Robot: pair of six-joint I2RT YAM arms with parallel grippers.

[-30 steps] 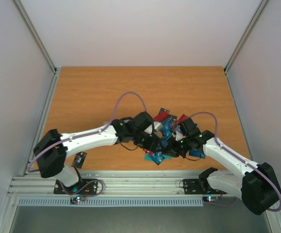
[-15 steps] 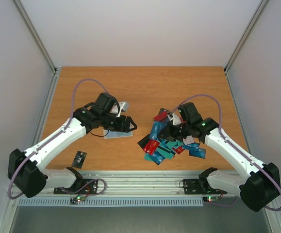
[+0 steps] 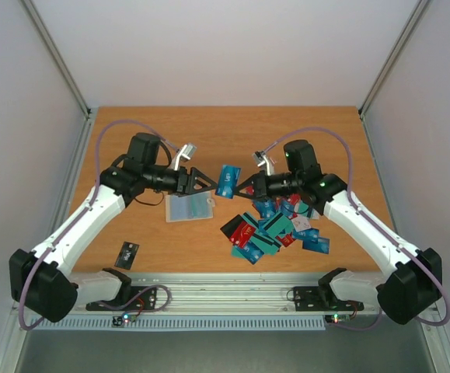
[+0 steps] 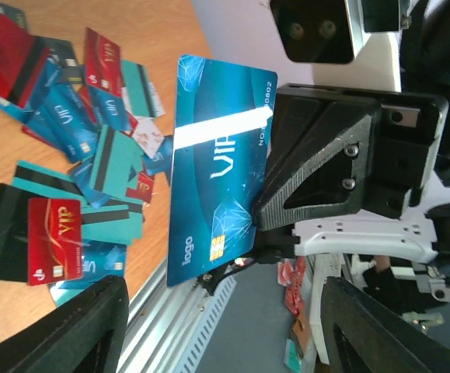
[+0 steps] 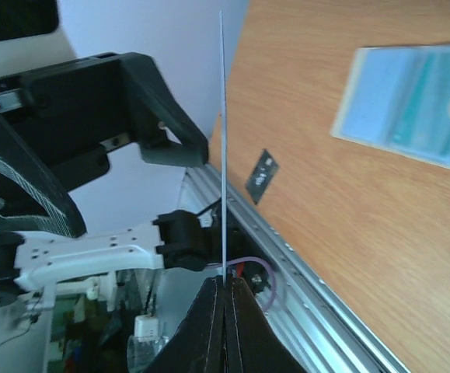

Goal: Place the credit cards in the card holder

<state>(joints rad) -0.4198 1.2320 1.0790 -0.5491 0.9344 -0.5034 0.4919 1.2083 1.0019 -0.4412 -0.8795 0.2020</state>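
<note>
Over the left half of the tabletop [image 3: 209, 132], the left fingers [image 4: 77, 326] are hanging spread apart and empty. Half a second ago they were down over the card holder [image 3: 190, 207]; now they are raised off it and pointing toward the other arm. That holder is lying open and flat just beneath them, sleeves facing up, with nothing touching it. Whether its sleeves already hold cards I cannot tell. Between the two arms a blue card [image 3: 228, 180] is standing in the air, its printed face turned toward the left wrist camera. The right fingers [image 5: 207, 330] are clamping it by one edge, lifted clear of the pile of cards [image 3: 275, 225] they were reaching into about two seconds back. The pile is lying near the right arm, apart from the holder. One card is picked, I judge, and is being offered across, but it is not yet in a sleeve.
</note>
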